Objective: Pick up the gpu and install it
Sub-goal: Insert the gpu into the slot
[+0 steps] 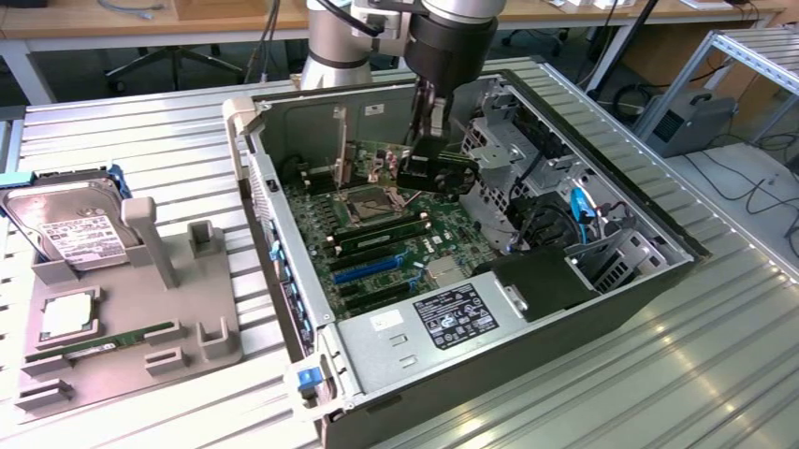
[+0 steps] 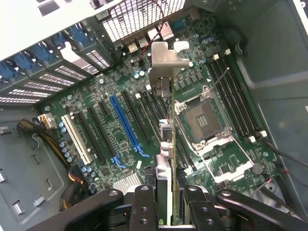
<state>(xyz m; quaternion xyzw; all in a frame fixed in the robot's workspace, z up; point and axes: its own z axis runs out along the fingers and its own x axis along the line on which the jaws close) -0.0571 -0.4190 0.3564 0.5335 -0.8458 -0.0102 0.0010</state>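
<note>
Green gpu (image 2: 167, 144) over motherboard (image 2: 115, 82), blue slot (image 2: 126, 122) beside

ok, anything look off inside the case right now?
Nothing stands out. The gpu sits straight and edge-on in the jaws, above the motherboard slots and not seated. No loose or damaged parts are visible in the case.

Ribbed metal table (image 1: 699, 374), wooden desks (image 1: 75, 21), floor cables (image 1: 753, 187)

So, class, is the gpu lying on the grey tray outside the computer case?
No, the pincer holds the gpu inside the open case, above the motherboard.
</note>
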